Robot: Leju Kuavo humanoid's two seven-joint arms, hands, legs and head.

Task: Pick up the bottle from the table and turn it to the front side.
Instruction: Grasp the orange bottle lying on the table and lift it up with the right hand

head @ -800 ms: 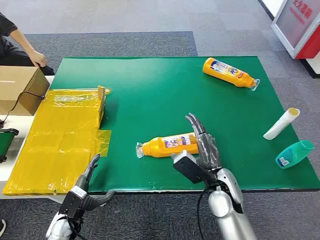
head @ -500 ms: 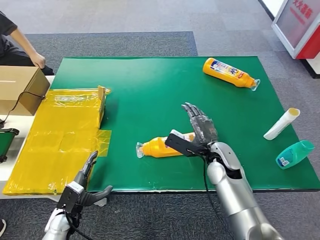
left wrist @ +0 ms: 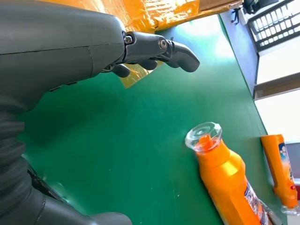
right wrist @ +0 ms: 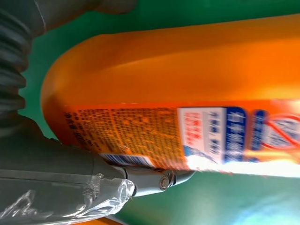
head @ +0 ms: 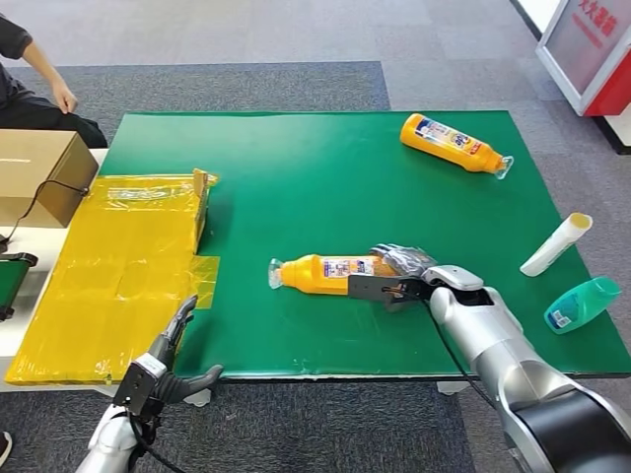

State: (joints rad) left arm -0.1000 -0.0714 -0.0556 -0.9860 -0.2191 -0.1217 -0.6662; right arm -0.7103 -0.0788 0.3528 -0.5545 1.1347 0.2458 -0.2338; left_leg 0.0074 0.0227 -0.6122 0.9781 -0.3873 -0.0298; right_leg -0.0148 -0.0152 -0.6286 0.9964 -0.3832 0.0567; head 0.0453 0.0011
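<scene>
An orange bottle with a clear cap lies on its side on the green table, cap toward the left. My right hand wraps its base end: dark fingers lie over the top and the thumb runs along the near side. In the right wrist view the bottle's label sits close above those fingers. My left hand hovers at the table's front left edge, fingers apart, holding nothing. The left wrist view shows its fingers well short of the bottle's cap.
A second orange bottle lies at the back right. A white tube and a teal bottle lie near the right edge. Yellow-wrapped flat cardboard covers the left. A brown box and a seated person are beyond it.
My right hand came down from above the bottle and closed around its base. The bottle shifted slightly away from me. The person's hand drew back from the box.
</scene>
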